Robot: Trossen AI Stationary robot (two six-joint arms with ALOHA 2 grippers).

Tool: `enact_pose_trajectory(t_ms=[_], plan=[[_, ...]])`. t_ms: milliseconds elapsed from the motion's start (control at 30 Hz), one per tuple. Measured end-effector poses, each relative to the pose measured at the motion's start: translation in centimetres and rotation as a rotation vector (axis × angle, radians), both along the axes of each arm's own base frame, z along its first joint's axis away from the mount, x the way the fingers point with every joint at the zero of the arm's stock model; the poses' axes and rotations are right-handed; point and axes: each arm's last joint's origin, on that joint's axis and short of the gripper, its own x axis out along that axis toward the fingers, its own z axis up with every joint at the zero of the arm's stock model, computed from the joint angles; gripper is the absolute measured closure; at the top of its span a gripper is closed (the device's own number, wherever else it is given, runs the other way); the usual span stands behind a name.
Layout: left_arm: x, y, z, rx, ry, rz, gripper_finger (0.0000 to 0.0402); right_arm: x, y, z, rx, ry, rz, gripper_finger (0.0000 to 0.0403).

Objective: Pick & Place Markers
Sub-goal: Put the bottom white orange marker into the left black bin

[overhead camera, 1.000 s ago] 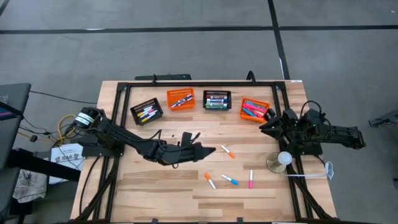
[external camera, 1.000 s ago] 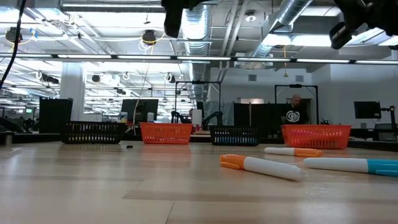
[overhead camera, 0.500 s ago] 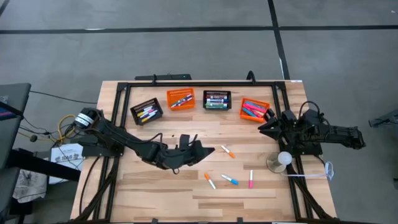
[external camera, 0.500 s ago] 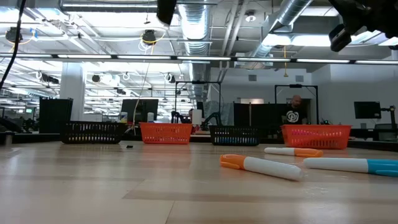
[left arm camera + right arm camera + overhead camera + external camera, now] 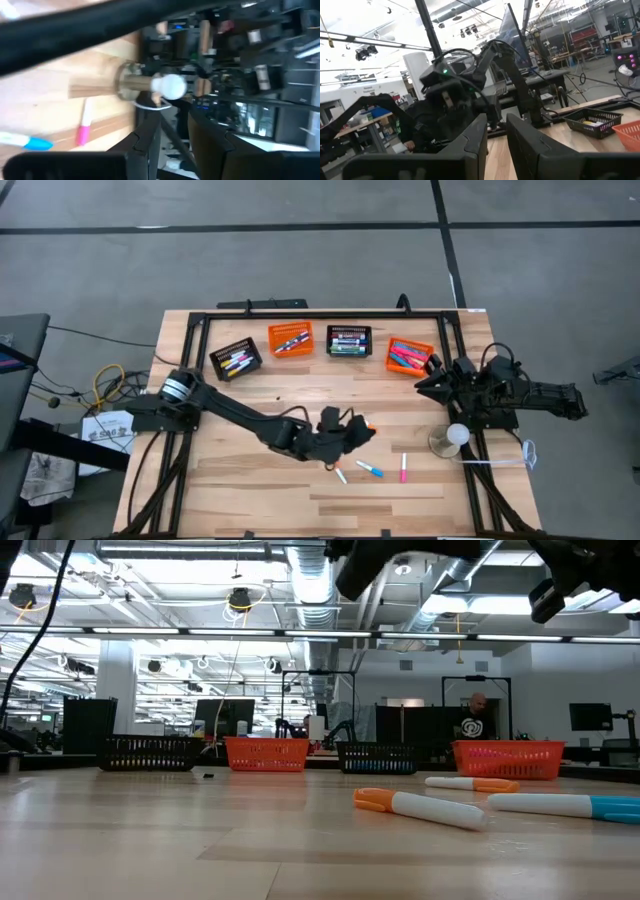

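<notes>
Several markers lie loose on the wooden table: one white with an orange cap, one blue-capped, one pink. Another orange-capped marker peeks out from under my left gripper. That gripper hangs above the table, pointing almost level toward the right edge. In the left wrist view only a narrow gap shows between its fingers, with nothing in it. My right gripper waits at the right edge, above the table. Its fingers are also a narrow gap apart and empty.
Along the far edge stand a black basket, an orange one, a black one and an orange one, all holding markers. A white ball on a round clear base stands at the right. A person is far behind.
My left gripper has moved level toward the table's right edge and rolled about its own axis. It now hangs over the orange-capped marker that lay free to its right. The markers have not moved.
</notes>
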Motion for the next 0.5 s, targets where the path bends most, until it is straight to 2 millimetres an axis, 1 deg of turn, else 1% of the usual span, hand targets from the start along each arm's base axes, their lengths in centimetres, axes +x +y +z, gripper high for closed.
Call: enact_pose_trajectory(t_ms=[67, 167, 233, 333, 433, 500], plan=[[0.5, -0.4, -0.6, -0.025, 0.031, -0.002, 0.0304, 0.0, 0.0, 0.0, 0.000, 0.005, 0.000, 0.0340], [0.6, -1.2, -2.1, -0.064, 0.131, -0.011, 0.0304, 0.0, 0.0, -0.1, 0.000, 0.006, 0.000, 0.0340], [0.4, -1.6, -3.5, -0.108, 0.224, -0.015, 0.0304, 0.0, 0.0, -0.1, 0.001, 0.009, 0.000, 0.0340], [0.2, -2.5, -5.0, -0.201, 0.298, -0.031, 0.0304, 0.1, 0.0, -0.3, 0.005, 0.032, 0.001, 0.0340], [0.1, -3.8, -5.3, -0.260, 0.353, -0.063, 0.0304, 0.1, 0.0, -0.4, 0.006, 0.046, 0.001, 0.0340], [-0.5, -4.4, -5.5, -0.287, 0.433, -0.060, 0.0304, 0.1, 0.0, -0.5, 0.006, 0.049, 0.001, 0.0340]])
